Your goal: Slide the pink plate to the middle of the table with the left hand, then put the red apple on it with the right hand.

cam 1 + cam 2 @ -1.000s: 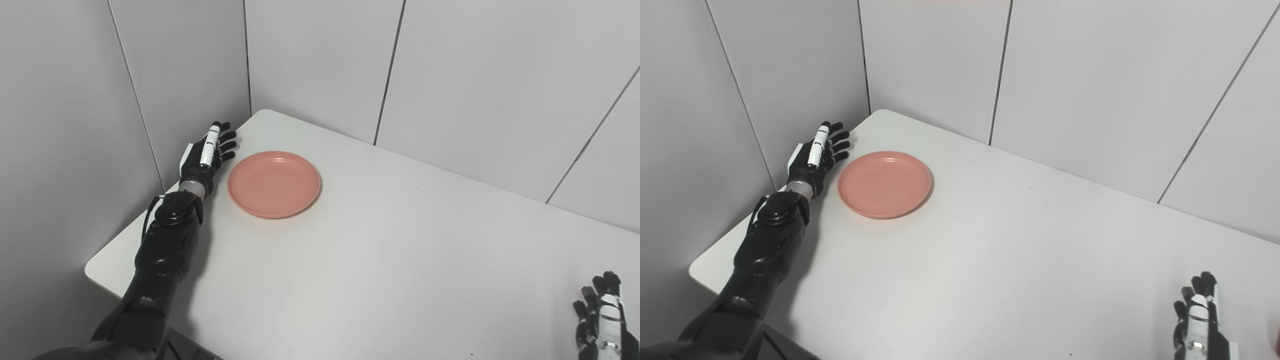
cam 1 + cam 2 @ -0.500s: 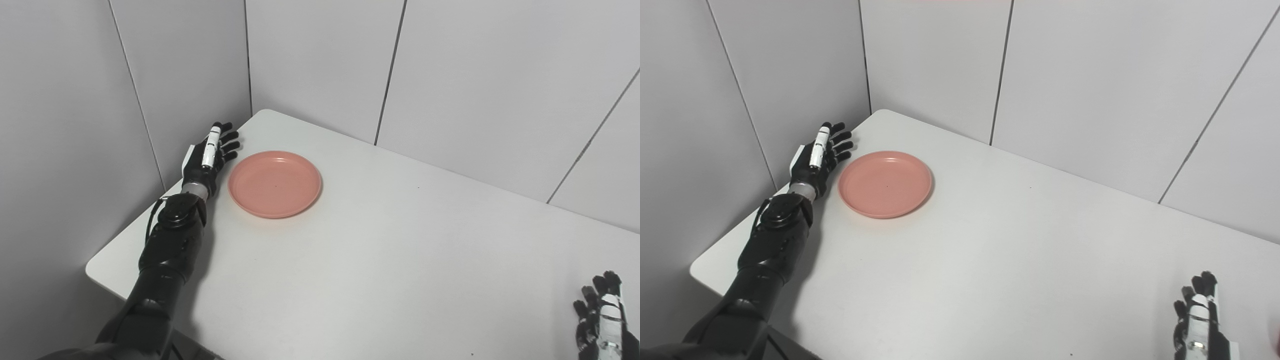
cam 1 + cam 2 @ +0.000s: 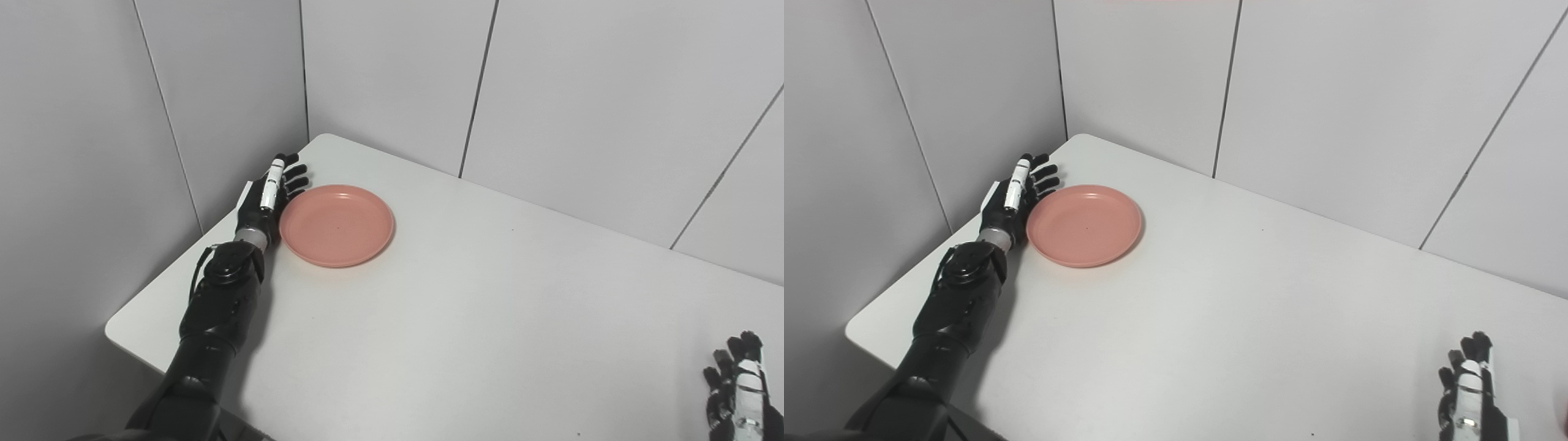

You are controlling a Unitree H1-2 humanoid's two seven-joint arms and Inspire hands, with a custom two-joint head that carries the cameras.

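A pink plate (image 3: 335, 225) lies flat near the far left corner of the white table (image 3: 465, 318). My left hand (image 3: 269, 195) stands on edge right against the plate's left rim, open, fingers stretched toward the wall. At the bottom right corner my right hand (image 3: 1469, 392) rests open and holds nothing. A sliver of red at the right eye view's right edge (image 3: 1564, 422) may be the apple; too little shows to tell.
Grey wall panels (image 3: 392, 73) close in the table at the back and on the left, close behind my left hand. The table's left corner edge (image 3: 113, 331) lies beside my left forearm.
My left hand has moved right, from a gap beside the plate to its left rim. The plate and right hand have not moved.
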